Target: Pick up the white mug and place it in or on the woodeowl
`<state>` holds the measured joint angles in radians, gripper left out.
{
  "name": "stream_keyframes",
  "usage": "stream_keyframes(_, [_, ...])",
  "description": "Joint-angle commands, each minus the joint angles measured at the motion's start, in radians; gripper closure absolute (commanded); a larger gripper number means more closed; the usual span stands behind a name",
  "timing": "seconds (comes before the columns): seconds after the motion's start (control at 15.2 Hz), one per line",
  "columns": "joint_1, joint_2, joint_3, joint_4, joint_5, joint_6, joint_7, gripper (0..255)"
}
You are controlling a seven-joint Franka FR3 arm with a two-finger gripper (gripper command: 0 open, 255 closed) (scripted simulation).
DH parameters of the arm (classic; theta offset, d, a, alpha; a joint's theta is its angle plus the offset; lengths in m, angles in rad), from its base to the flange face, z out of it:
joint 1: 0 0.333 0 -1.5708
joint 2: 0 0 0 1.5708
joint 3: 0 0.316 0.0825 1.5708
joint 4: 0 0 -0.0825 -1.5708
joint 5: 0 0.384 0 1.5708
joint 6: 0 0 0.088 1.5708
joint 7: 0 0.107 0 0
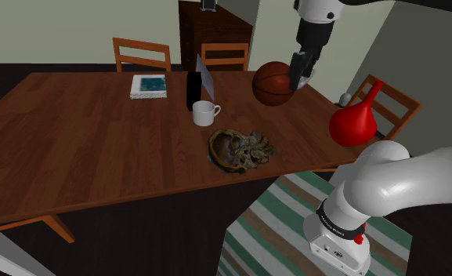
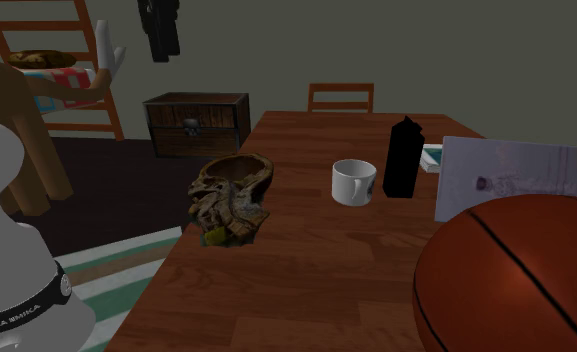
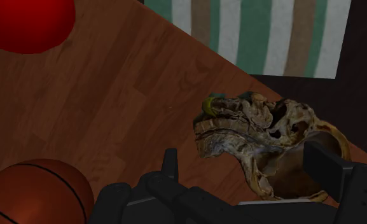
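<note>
A: White mug (image 1: 204,113), upright: mid-table, toward the far edge, just beside black bottle (image 1: 193,90). Gripper (image 1: 301,81): fingers apart, empty, high over the table's near edge by the brown bowl.
B: Likely best: descend over the rim, avoiding bottle, then close.

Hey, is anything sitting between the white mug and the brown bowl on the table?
Nothing visible does. Bare tabletop lies between the white mug and the brown bowl; the black bottle stands on the mug's far side, away from the bowl.
</note>
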<state>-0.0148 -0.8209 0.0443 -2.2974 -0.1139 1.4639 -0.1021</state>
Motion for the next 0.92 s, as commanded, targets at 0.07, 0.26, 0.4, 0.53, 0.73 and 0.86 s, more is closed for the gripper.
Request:
stream_keyframes(0.07, [0.001,0.024,0.001,-0.007,0.003,0.033,0.006,0])
stream_keyframes(0.26, [0.003,0.101,0.006,-0.021,0.012,0.130,0.022,0])
stream_keyframes(0.4, [0.005,0.158,0.009,-0.023,0.017,0.193,0.032,0])
stream_keyframes(0.53, [0.006,0.218,0.012,-0.020,0.020,0.253,0.041,0])
stream_keyframes(0.73, [0.007,0.314,0.018,-0.004,0.025,0.340,0.055,0])
stream_keyframes(0.86, [0.008,0.381,0.022,0.013,0.027,0.393,0.063,0])
